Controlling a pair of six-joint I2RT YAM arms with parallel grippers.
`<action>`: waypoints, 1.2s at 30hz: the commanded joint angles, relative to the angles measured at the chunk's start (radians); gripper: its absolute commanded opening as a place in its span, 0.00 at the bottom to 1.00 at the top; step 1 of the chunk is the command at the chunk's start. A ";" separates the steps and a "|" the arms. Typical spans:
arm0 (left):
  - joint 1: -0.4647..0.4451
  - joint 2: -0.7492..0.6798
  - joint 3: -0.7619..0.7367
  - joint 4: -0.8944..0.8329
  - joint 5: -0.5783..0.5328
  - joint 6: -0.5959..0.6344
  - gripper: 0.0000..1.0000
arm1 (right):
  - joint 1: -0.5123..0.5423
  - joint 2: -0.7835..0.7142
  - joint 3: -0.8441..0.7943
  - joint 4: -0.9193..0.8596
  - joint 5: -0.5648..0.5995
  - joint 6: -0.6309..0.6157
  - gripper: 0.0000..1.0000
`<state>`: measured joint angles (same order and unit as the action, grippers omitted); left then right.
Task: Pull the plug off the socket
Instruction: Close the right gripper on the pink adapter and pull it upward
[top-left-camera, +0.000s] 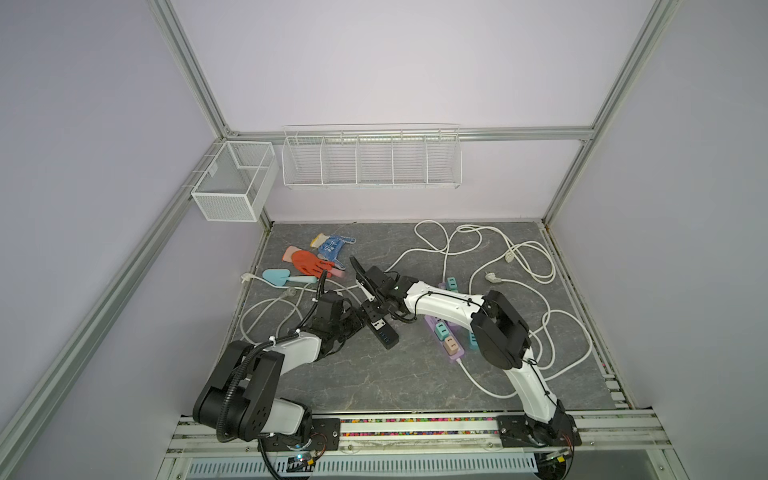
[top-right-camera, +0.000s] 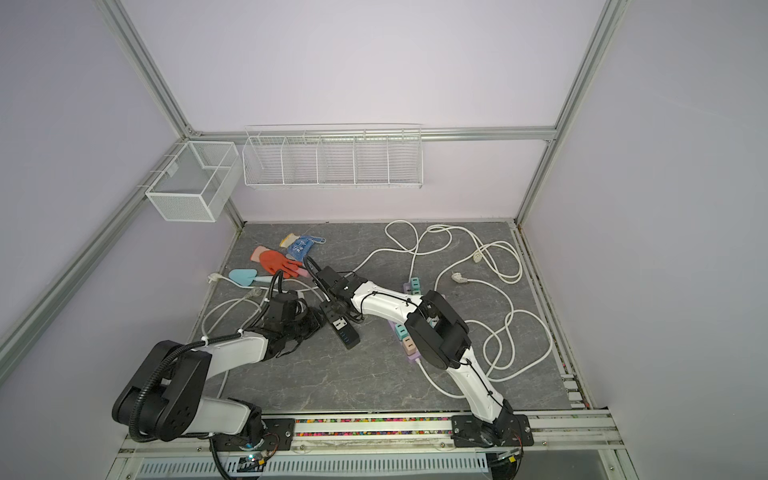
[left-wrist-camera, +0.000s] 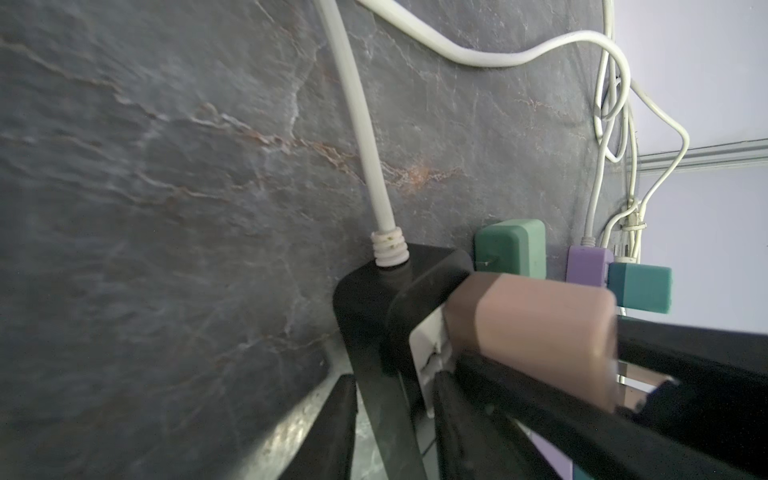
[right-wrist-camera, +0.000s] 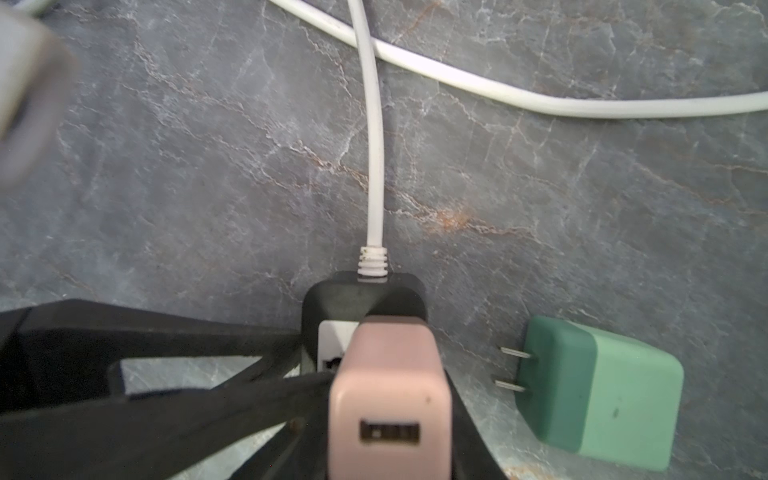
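A pink plug (right-wrist-camera: 388, 399) stands on the white socket face of a black power strip (right-wrist-camera: 361, 295); its USB port faces the right wrist camera. My right gripper (right-wrist-camera: 386, 386) is shut on it, one black finger on each side. In both top views that gripper (top-left-camera: 374, 307) reaches over the strip (top-left-camera: 384, 332) and hides the plug. My left gripper (left-wrist-camera: 395, 399) is shut on the strip's body, just beside the plug (left-wrist-camera: 540, 332). In a top view it (top-left-camera: 352, 322) sits at the strip's left edge. The strip's white cord (right-wrist-camera: 374, 145) runs away over the table.
A green plug (right-wrist-camera: 598, 390) lies loose right of the strip, prongs bare. A purple strip (top-left-camera: 446, 338) with several coloured plugs lies under my right arm. White cables (top-left-camera: 540, 266) loop across the right and back. Gloves (top-left-camera: 309, 262) and a blue trowel (top-left-camera: 278, 277) lie back left.
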<state>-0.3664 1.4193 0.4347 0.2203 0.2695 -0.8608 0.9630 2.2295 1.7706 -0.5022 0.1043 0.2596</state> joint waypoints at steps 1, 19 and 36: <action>0.004 0.027 -0.052 -0.083 -0.023 -0.009 0.32 | -0.009 -0.031 -0.003 0.033 -0.022 -0.012 0.22; 0.003 0.033 -0.050 -0.107 -0.039 -0.010 0.32 | -0.001 -0.051 -0.008 0.008 0.014 -0.009 0.19; 0.003 0.022 -0.059 -0.139 -0.036 -0.012 0.31 | 0.015 -0.087 -0.043 0.034 0.003 0.000 0.18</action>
<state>-0.3664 1.4178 0.4187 0.2478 0.2695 -0.8711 0.9691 2.2154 1.7454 -0.4782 0.1226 0.2611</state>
